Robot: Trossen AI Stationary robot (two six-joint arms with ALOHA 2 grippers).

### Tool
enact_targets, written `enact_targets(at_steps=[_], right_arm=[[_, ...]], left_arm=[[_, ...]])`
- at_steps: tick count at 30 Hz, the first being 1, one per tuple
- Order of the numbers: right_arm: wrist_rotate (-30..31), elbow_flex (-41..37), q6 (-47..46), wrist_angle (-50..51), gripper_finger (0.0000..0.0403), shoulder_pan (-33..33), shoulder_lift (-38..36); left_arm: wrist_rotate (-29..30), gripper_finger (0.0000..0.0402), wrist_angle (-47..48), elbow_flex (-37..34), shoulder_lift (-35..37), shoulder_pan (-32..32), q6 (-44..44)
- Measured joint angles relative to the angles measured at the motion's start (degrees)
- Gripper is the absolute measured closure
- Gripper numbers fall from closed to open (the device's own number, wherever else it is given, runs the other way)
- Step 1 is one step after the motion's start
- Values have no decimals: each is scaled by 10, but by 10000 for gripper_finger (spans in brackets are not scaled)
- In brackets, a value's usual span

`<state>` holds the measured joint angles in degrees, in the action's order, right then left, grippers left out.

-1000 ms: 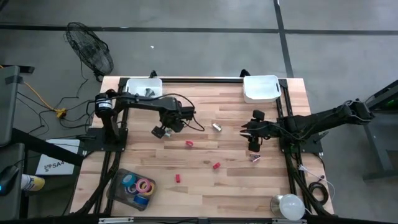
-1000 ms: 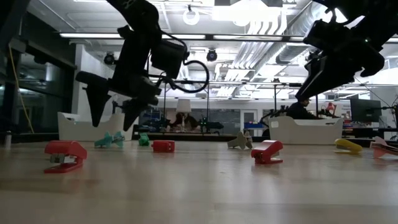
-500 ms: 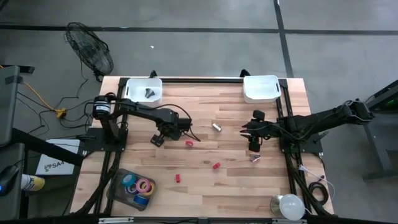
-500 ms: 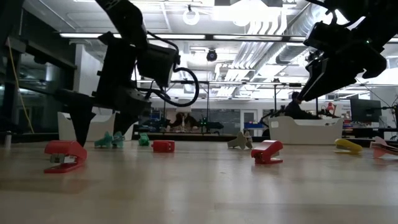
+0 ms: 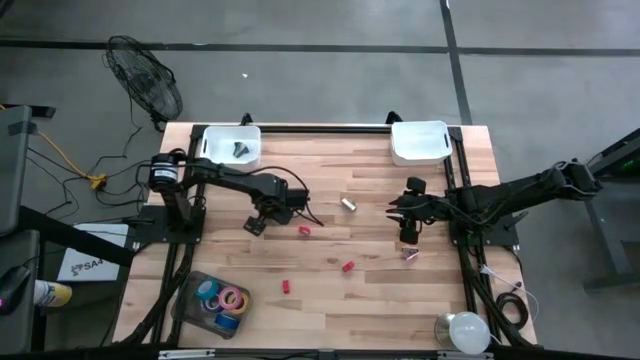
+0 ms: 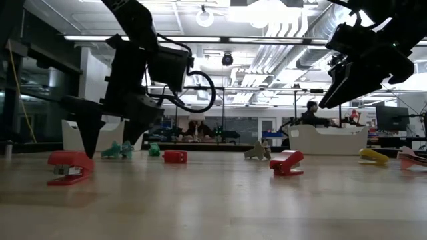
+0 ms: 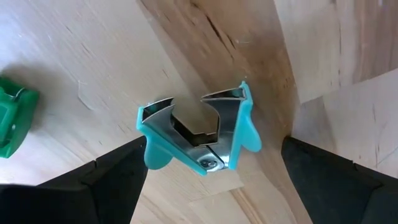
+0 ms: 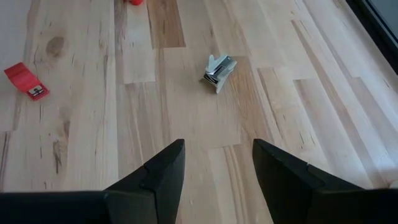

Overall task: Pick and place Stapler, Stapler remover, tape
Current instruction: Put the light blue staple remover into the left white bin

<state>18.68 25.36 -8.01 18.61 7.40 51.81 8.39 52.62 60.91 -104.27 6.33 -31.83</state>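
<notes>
Left gripper, jaws spread, has dropped to straddle the teal staple remover, ready to close; right gripper waits part-open.

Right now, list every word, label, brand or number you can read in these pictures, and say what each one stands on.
"SA": dark letters on the white printed sheet on the floor left of the wooden table; the rest of the print is cut off or too small to read.
Stamped metal of the teal staple remover: no readable marking.
Red stapler, white bins, tape rolls: no readable text.
</notes>
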Motion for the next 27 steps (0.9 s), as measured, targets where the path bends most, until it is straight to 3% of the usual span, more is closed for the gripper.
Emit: enact_targets(at_steps=[15,27], right_arm=[[-2,0,0,0,222,0,0],[-2,0,-1,0,222,0,0]], left_arm=[[-2,46,-16,32,-3,1,17],[-33,128,8,33,-3,1,53]])
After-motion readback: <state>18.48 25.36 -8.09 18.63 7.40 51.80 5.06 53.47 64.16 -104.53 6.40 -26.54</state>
